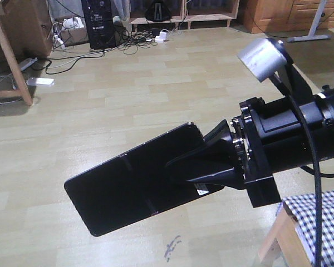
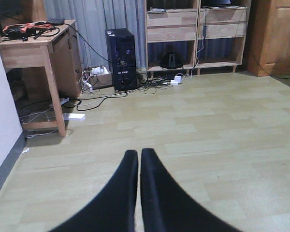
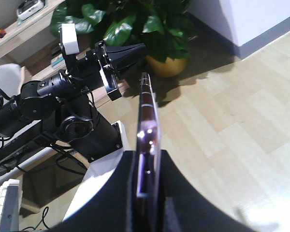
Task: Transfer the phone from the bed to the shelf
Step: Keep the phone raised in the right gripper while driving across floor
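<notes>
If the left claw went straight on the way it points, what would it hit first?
Probably the bare wooden floor: the shut left gripper seems aimed slightly down at it. The black computer tower stands farther on, though depth is hard to judge.

The thin glossy black rectangular smartphone (image 1: pixel 128 186) has a smooth, reflective face and a pinkish metal edge. The matt black plastic right gripper (image 3: pixel 146 159) looks dull. The bed (image 1: pixel 323 217) has black-and-white checked cloth over a brown wooden frame. The pale wood-plank floor (image 1: pixel 156 83) has a faint sheen
</notes>
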Motion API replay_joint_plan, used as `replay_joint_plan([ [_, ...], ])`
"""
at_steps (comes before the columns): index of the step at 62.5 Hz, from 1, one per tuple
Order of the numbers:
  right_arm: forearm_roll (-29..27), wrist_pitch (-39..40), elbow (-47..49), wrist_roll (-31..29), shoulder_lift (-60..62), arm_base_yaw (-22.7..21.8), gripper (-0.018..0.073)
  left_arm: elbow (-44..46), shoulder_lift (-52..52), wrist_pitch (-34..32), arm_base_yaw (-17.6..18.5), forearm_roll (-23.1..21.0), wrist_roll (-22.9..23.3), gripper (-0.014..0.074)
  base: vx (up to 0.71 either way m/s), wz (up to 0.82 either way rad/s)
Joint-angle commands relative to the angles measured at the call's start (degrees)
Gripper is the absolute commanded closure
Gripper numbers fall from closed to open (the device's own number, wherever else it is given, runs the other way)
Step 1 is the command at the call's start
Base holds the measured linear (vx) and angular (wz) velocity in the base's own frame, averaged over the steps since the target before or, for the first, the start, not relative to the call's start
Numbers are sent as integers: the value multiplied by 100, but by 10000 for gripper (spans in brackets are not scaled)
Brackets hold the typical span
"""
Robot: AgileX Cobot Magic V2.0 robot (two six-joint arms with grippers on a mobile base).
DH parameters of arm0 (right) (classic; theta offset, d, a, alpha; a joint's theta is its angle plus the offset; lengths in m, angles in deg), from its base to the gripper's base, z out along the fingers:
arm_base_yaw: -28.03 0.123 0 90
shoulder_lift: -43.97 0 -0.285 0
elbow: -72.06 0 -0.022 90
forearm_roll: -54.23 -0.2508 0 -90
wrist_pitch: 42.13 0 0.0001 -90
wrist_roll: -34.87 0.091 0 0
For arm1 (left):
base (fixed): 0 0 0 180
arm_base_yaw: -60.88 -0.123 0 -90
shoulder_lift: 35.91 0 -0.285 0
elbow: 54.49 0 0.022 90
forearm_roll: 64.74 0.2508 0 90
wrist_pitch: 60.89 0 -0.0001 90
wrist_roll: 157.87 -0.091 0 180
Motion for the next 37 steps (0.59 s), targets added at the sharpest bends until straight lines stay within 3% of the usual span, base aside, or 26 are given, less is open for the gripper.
replay_joint_plan([
  [1,-518,-359,145,-38,152,5,561,-41,39,-424,14,-54,0,595,37,-1],
  [37,-518,-359,145,-47,152,5,561,-41,39,-424,14,-54,0,595,39,-3],
])
